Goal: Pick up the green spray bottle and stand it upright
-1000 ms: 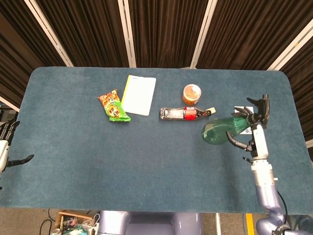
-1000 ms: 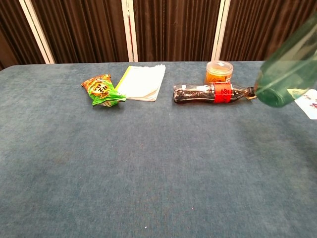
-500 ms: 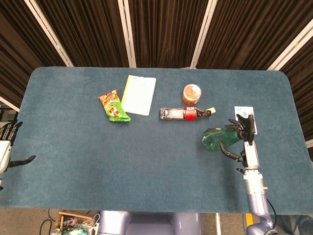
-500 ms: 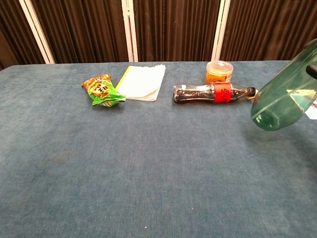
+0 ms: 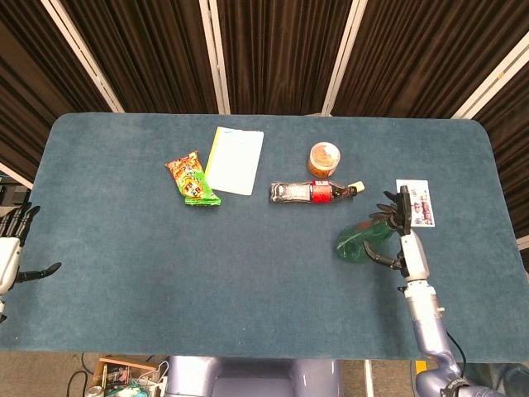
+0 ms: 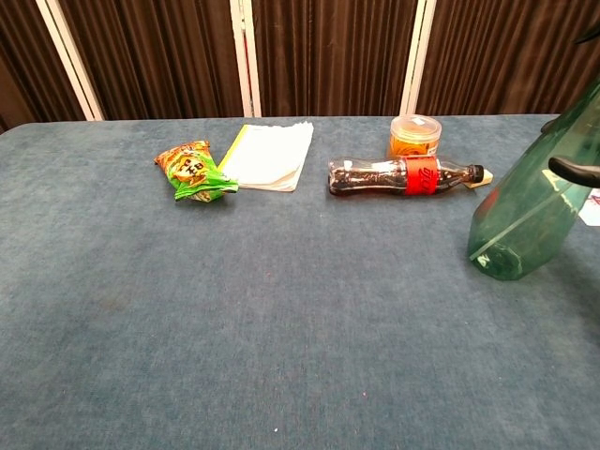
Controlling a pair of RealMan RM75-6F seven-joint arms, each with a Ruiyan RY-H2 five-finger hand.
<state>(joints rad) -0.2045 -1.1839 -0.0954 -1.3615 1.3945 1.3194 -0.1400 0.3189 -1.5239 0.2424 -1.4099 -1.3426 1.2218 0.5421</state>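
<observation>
The green spray bottle is held by the right hand at the right side of the tabletop, in front of the lying cola bottle and well apart from it. In the chest view the bottle's long axis is seen tilted, its base low and toward the left, its neck rising to the right and out of frame; one corner of the base appears to be at or just above the cloth, though contact cannot be confirmed. In the head view the fingers are seen curled around the upper body of the bottle, so a firm grasp is judged. The coming move is judged to turn on this tilt: the neck would have to be swung up over the base before release. The left hand is seen at the far left edge, well apart from everything, fingers spread and nothing held.
</observation>
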